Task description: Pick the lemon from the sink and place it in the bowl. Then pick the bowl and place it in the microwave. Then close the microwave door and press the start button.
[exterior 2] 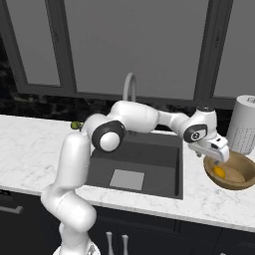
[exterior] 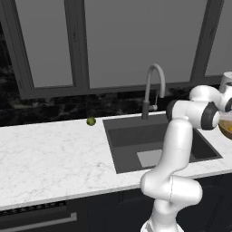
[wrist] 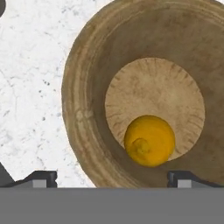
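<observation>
The left base view looks forward and down from behind the arm, to the left of the sink, standing back enough to take in the basin, its tap, the marble surface left of it and the windows beyond.

The right base view faces the same sink from the other side, at a like remove, and also takes in the surface to the right of the basin, where a wooden bowl stands.

Both base views share the sink, tap and arm.

The hand view looks straight down, very near, into the bowl right of the sink, the lemon inside it.
</observation>
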{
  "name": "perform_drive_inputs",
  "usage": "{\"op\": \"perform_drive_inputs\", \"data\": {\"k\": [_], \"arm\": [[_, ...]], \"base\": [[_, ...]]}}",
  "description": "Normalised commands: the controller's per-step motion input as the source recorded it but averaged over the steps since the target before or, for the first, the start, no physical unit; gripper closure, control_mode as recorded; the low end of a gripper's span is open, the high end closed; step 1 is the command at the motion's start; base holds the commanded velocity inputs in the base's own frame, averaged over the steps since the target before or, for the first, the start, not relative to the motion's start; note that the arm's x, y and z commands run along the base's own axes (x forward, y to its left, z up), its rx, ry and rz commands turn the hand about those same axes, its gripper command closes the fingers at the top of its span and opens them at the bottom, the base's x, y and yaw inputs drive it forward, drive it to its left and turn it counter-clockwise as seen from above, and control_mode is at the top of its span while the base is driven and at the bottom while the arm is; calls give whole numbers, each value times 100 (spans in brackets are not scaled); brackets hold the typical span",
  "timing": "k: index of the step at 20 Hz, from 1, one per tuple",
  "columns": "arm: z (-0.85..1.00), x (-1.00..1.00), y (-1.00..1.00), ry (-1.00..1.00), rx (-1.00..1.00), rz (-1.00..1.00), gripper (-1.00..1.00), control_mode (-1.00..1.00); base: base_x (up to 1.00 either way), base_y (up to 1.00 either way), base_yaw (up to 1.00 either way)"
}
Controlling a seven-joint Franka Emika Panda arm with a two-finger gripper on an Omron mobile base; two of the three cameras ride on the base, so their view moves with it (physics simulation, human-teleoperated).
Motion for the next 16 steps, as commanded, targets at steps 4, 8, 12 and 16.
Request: {"op": "perform_drive_inputs", "data": {"k": [4,8,12,16], "arm": [[-14,16,1,16,0,11,-100,-100],[-22,17,0,13,0,12,-100,-100],[-34,0,0,0,0,10,-100,-100],[-32,0,-2,0,0,10,-100,-100]], "base": [[0,0,0],[0,0,0],[0,0,0],[0,0,0]]}}
